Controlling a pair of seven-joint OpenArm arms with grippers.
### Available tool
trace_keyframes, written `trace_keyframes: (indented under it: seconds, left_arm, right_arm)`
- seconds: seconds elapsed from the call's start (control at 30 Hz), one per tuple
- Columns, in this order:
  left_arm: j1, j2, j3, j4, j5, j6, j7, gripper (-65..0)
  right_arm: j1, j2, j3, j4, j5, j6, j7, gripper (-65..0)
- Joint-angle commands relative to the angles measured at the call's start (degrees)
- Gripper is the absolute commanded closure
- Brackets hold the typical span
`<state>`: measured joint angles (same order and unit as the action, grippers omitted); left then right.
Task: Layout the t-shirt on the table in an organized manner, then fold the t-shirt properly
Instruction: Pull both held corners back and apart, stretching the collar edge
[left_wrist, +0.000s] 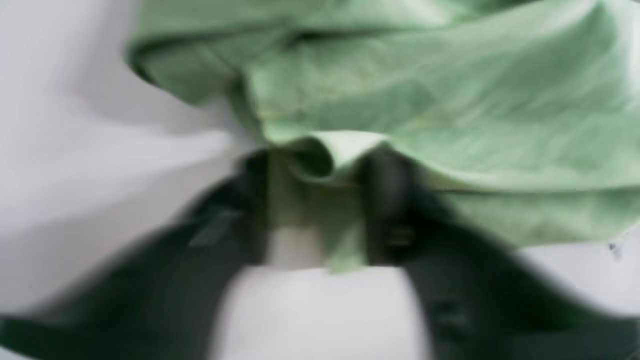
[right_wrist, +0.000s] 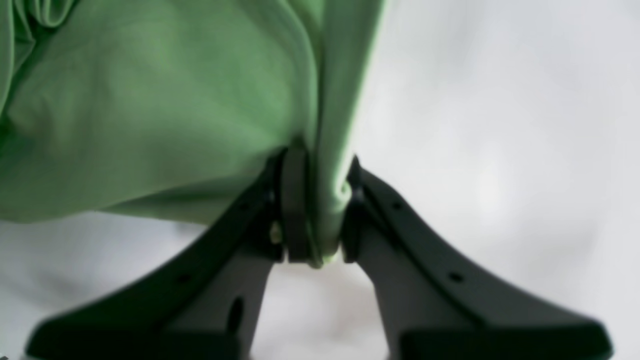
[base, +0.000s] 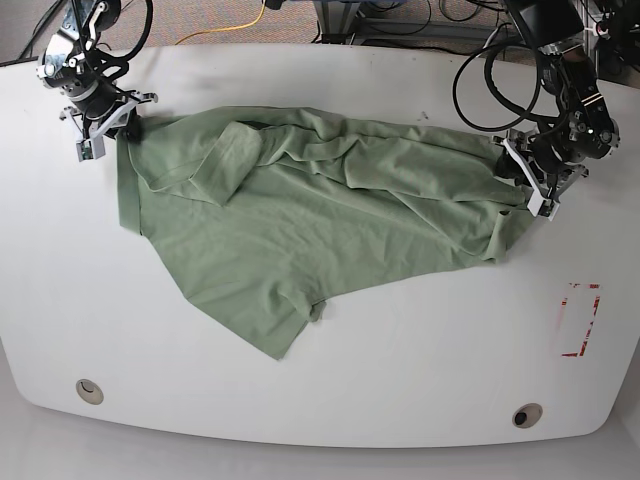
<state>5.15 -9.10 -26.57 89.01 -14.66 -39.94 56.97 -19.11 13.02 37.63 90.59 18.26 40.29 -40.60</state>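
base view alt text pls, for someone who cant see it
A green t-shirt lies spread and rumpled across a white table, seen from above. The right gripper pinches its far-left edge, and the left gripper is at its right edge. A red tape rectangle marks the table near the right side.

The shirt (base: 310, 220) sprawls across the table's (base: 400, 380) middle between both arms, leaving bare passage along the near edge and right side, broken only by the red tape (base: 580, 320) and two cable holes (base: 527, 414)
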Motion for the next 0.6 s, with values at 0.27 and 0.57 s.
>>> trace_keyframes:
  seconds: [0.27,0.57]
  left_arm:
    - [1.75,-2.63,3.93,2.11,-0.07,-0.06,2.94,0.0]
    - [7.38,-2.46,3.84,9.05,0.11,-0.06,3.03,0.0]
  right_arm:
    - [-1.41,0.83,0.48,0.62,-0.55,-0.29,-1.03,-4.0]
    - [-5.81,0.83,0.57,5.99,-0.55,-0.29,-2.79,-3.8]
